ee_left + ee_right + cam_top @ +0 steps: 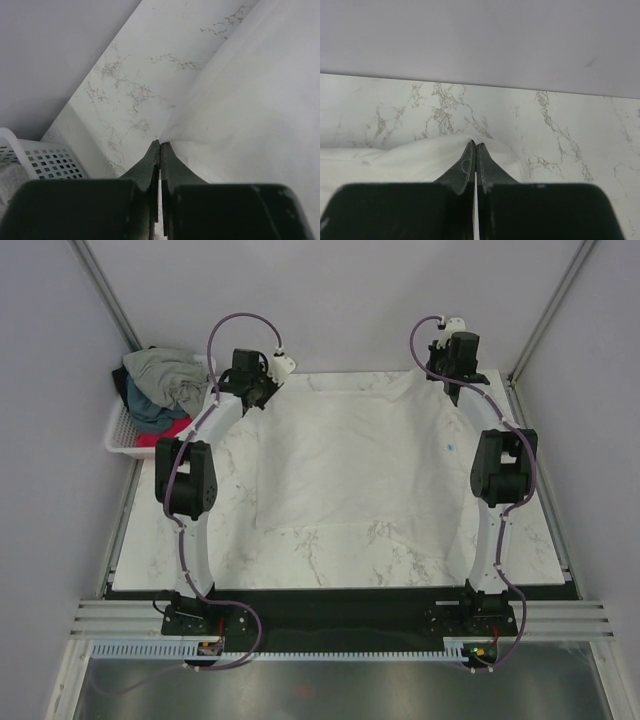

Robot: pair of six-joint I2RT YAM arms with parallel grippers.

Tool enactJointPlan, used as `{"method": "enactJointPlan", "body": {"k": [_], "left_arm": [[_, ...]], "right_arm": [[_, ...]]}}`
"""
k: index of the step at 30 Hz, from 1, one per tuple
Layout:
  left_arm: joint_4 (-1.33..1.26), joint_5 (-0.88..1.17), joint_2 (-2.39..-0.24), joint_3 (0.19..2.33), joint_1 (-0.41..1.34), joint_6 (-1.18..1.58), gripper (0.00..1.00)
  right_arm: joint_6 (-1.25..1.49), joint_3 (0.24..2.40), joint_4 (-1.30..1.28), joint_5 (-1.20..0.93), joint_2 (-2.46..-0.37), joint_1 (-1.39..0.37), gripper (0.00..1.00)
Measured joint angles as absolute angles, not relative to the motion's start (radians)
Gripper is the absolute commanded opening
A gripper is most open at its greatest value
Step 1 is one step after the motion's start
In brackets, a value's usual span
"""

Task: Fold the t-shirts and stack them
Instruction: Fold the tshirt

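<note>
I see the white t-shirt (340, 460) lying spread out on the marble worktop (300, 570). It sits on the far half, and its far edge runs close to the back edge of the worktop.

My left pincer (256, 398) is clenched on the far left corner of the white shirt. In the left wrist view the two tips (160, 146) meet on a little peak of cloth. The shirt fans out to the right from there. My right pincer (455, 392) is clenched on the far right corner. In the right wrist view its tips (475, 146) pinch a raised fold of the white cloth (395, 160), near the back wall.

There is bare marble in front of the shirt, all along the near side. There is also a bare strip on the left, between the shirt and my left arm. On the right, the cloth comes close to my right arm. Grey walls stand close on the left, the right and the back.

The white basket (118, 435) sits by the far left corner, against the left wall. In it lie the grey-green shirt (172, 370) on top, the dark teal shirt (150, 410) below it and the red-pink shirt (172, 430).

There is a tiny blue mark (450, 448) near the shirt's right side. It is too small to read.
</note>
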State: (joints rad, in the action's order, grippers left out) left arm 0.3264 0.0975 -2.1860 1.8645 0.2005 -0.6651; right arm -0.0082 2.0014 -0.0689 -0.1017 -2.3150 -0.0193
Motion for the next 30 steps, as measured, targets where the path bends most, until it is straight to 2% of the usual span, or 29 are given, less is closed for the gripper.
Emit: {"method": "enactJointPlan", "body": {"k": [17,30], "left_arm": [[0.346,0.142,-1.940,1.551,0.200,-0.665,0.02],[0.349,0.164,-1.747,1.360,0.215,-0.665,0.02]], "right_arm": [[0.016,1.449,-0.120,-0.183,-1.813,-0.017,0.00],[0.052,1.201,-0.156,-0.213,-1.513,-0.017,0.00]]}}
